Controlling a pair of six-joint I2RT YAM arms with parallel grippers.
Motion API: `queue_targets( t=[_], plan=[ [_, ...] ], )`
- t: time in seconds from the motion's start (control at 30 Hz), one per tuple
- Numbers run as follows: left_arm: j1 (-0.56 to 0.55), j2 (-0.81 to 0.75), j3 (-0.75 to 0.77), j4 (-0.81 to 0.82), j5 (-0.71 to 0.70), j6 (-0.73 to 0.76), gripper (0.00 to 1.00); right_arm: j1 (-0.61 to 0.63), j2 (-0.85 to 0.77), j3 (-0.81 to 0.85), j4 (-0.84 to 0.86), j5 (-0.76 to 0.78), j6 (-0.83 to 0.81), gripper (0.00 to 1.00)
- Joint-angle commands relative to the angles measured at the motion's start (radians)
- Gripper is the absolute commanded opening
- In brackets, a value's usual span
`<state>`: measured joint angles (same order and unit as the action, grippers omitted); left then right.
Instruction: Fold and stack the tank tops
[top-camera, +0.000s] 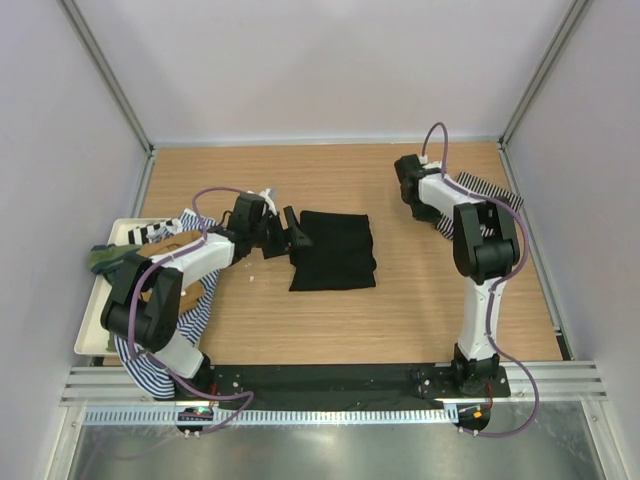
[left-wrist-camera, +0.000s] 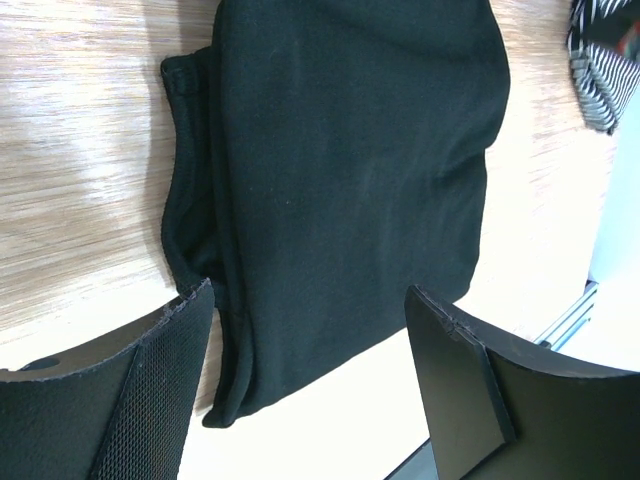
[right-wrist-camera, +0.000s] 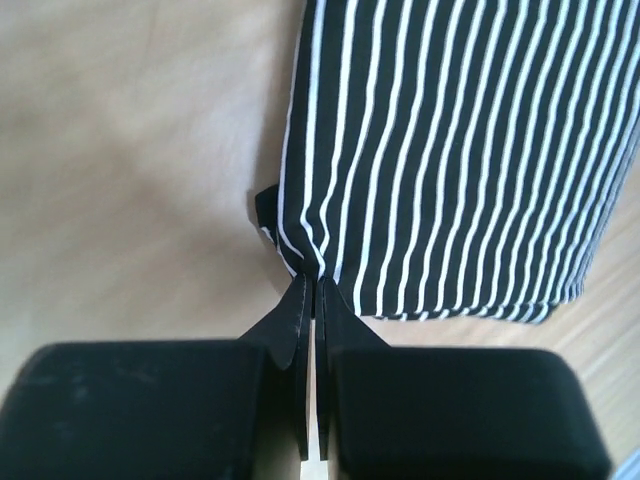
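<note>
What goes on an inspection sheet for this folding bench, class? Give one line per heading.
Surface: wooden table top, with bare wood around the clothes.
Job's things: black tank top folded flat mid-table; striped tank top at the right edge; heap of further tops at the left.
Clutter: white tray under the heap.
Grippers: left gripper open over the black top's edge; right gripper shut on the striped top's hem.
Cables: purple cables looped along both arms.
Surroundings: pale walls and metal frame.
</note>
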<state>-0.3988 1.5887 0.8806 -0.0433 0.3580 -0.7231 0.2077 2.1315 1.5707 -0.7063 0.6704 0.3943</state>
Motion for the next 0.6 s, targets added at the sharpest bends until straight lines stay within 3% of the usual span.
queue_targets(
  t=[0.0,0.27,0.4,0.5,0.57],
  plan=[
    [0.0,-0.027,-0.002,0.013,-0.016,0.027,0.78,0.106,-0.179,-0.099,0.037,-0.034,0.001,0.01],
    [0.0,-0.019,0.004,-0.01,-0.045,0.037,0.78,0.262,-0.459,-0.478,0.113,-0.184,0.049,0.05],
    [0.0,-0.007,0.009,-0.017,-0.048,0.042,0.78,0.317,-0.553,-0.564,0.113,-0.224,0.072,0.11],
    [0.0,0.004,0.014,-0.02,-0.047,0.044,0.79,0.325,-0.605,-0.584,0.103,-0.242,0.064,0.47],
    [0.0,0.008,0.017,-0.026,-0.053,0.047,0.79,0.323,-0.633,-0.589,0.125,-0.279,0.049,0.52]
  ],
)
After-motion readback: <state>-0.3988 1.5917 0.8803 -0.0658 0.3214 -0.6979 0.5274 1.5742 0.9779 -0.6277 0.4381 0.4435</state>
